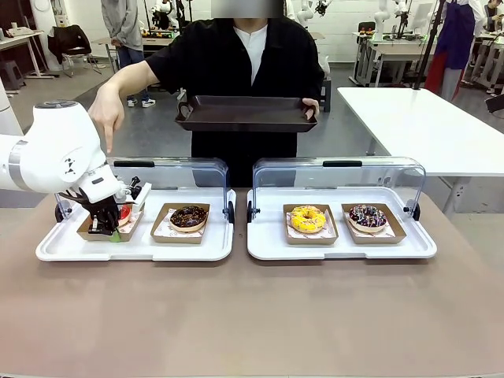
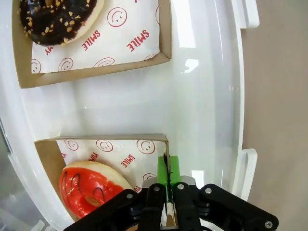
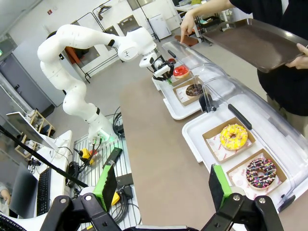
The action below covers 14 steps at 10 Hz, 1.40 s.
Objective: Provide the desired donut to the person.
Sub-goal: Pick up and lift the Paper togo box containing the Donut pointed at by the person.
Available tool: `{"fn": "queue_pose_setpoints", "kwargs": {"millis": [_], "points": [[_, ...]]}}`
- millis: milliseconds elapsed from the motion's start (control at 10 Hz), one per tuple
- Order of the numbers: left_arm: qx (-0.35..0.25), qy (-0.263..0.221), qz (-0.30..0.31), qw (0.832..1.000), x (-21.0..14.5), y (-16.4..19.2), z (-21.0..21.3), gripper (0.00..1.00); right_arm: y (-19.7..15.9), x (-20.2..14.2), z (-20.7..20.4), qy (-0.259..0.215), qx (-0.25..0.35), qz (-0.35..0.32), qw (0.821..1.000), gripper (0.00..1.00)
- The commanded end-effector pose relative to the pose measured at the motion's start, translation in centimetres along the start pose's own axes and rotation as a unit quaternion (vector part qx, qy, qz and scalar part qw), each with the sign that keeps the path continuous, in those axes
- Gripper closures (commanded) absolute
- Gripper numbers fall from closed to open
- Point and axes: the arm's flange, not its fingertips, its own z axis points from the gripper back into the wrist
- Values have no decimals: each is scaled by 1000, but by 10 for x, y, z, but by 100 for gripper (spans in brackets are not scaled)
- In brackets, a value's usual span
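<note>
Left gripper [image 2: 167,166] pinching the robot-side wall of the cardboard box [image 2: 108,139] between pressed-together green pads. The red-iced donut [image 2: 89,188] is lying inside that box on printed paper, at the left end of the left white tray [image 2: 202,120], and the chocolate donut [image 1: 189,216] is sitting beside it in its own box. Beyond the raised clear lid [image 1: 169,169], the person's hand [image 1: 108,116] is pointing down toward the red donut while the other hand is holding a dark serving tray [image 1: 246,114]. Right gripper [image 3: 161,190] is hanging spread and empty, well apart over the worktop [image 1: 252,315]. Judged risk: gripping one thin wall may be letting the card buckle or the box tilt on lifting, sliding the donut out, and the lid overhead may be catching the box. The gripper body is covering part of box and donut in both views, so how deep the pads are biting is hard to tell
</note>
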Motion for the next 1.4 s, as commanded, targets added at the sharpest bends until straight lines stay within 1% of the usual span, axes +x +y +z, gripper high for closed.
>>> {"fn": "queue_pose_setpoints", "kwargs": {"millis": [0,100,200,300,400,600,700,900,1000,1100,1200,1300], "points": [[-2,23,-6,1000,-2,-12,14,100,-1,0,-1,-4,1,2,1000,0],[-19,42,7,999,-3,-20,29,100,-1,0,-1,-4,1,2,1000,0],[-41,59,26,997,-5,-30,55,100,-1,0,-1,-4,1,2,1000,0],[-60,74,50,994,-10,-41,83,100,-1,0,-1,-4,1,2,1000,0],[-68,85,60,992,-16,-54,118,100,-1,0,-1,-4,1,2,1000,0],[-67,78,77,992,-16,-78,175,100,-1,0,-1,-4,1,2,1000,0],[-68,77,76,992,-13,-88,202,100,-1,0,-1,-4,1,2,1000,0],[-61,48,79,994,-5,-99,264,100,-1,0,-1,-4,1,2,1000,0],[-47,33,74,996,-1,-96,291,100,-1,0,-1,-4,1,2,1000,0],[-46,20,65,997,4,-92,311,100,-1,0,-1,-4,1,2,1000,0],[-30,17,63,997,13,-82,330,100,-1,0,-1,-4,1,2,1000,0],[-20,11,66,998,20,-72,340,100,-1,0,-1,-4,1,2,1000,0]]}}
